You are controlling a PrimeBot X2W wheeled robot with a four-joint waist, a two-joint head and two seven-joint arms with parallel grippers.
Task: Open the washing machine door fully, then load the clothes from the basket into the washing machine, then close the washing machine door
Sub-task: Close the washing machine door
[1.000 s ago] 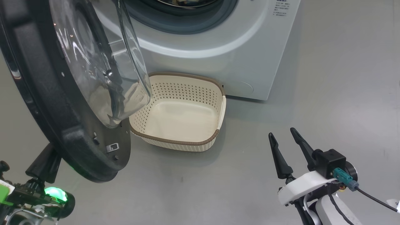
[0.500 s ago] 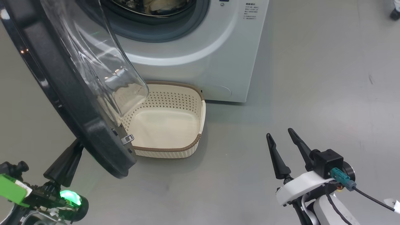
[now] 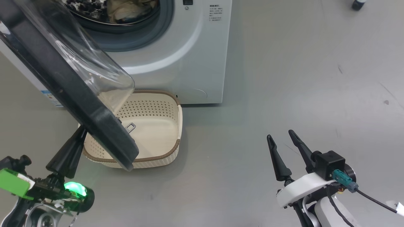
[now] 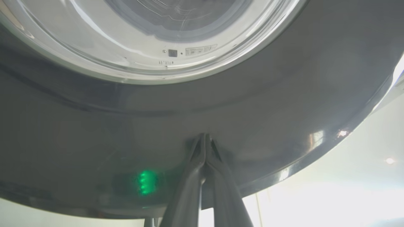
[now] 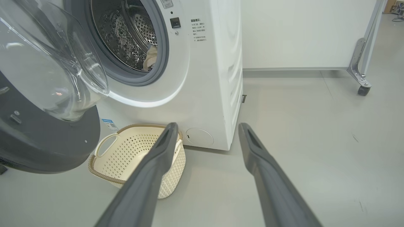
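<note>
1. Two of the three steps look done. The basket (image 3: 154, 91) lies empty on the floor (image 3: 284, 78), and the clothes (image 3: 126, 11) show as a cream bundle inside the steel drum (image 5: 126, 34) of the washing machine (image 3: 195, 56).
2. One step is left, by my reading: closing the washing machine door (image 3: 94, 126). It stands part-way open, angled out from the machine's front and hanging over the near end of the basket.
3. Left fingers (image 4: 189, 189) are pressed tight together with nothing between them. Their tips touch the glossy black outer face of the door near its lower edge. The clear glass bowl (image 3: 94, 72) bulges from the door's far side, away from these fingers.
4. Right fingers (image 3: 277, 159) are spread wide and hold nothing, poised above bare floor. The door is well apart from them, off to their left. The basket lies ahead and to the left of them, with the drum opening and the clothes beyond and above it.
5. Judging from the tip contact, the closing push belongs to the left fingers. The door has a fair arc to swing before its small metal latch hook (image 3: 130, 126) can reach the machine's front.
</note>
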